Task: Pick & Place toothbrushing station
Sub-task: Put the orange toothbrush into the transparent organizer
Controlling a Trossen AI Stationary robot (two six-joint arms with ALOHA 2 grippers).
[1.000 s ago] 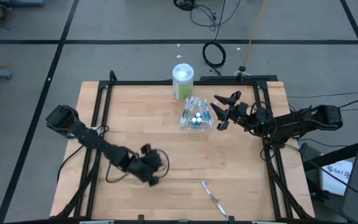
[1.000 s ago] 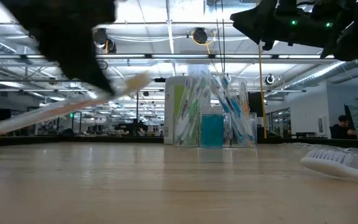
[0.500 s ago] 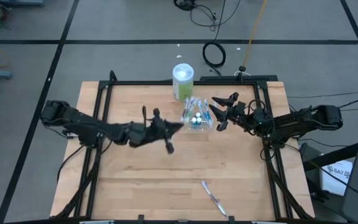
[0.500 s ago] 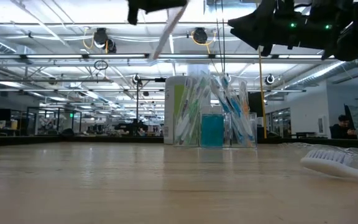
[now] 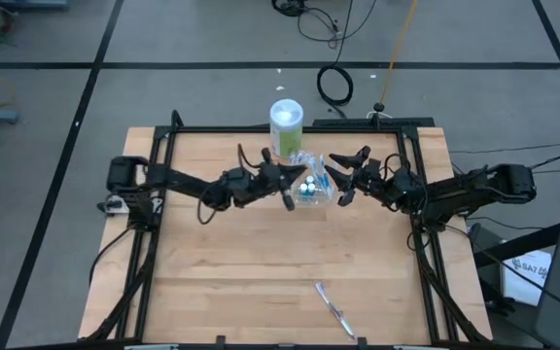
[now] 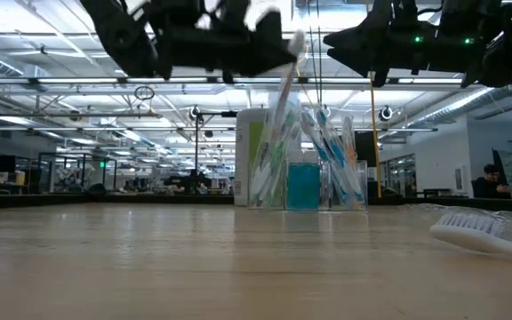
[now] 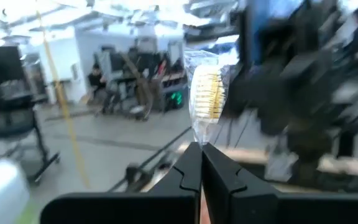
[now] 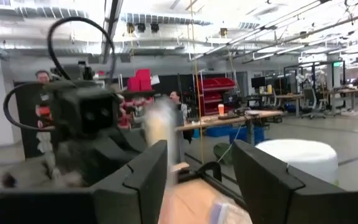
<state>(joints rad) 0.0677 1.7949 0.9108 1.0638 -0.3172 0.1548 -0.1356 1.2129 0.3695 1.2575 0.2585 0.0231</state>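
Workshop floor, grey with dark lines, surrounds the wooden table (image 5: 212,282). Near its far edge the clear plastic holder (image 5: 309,181) of toothbrushes stands before a white-green canister (image 5: 286,126). Left gripper (image 5: 286,192) is clamped on a toothbrush (image 7: 207,99) beside the holder; right gripper (image 5: 341,175) hangs parted. Another toothbrush (image 5: 335,309) lies by the near edge.

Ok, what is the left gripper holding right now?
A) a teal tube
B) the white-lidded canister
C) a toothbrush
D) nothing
C: the left wrist view shows the left gripper shut on a toothbrush, its bristled head sticking out past the closed fingers.
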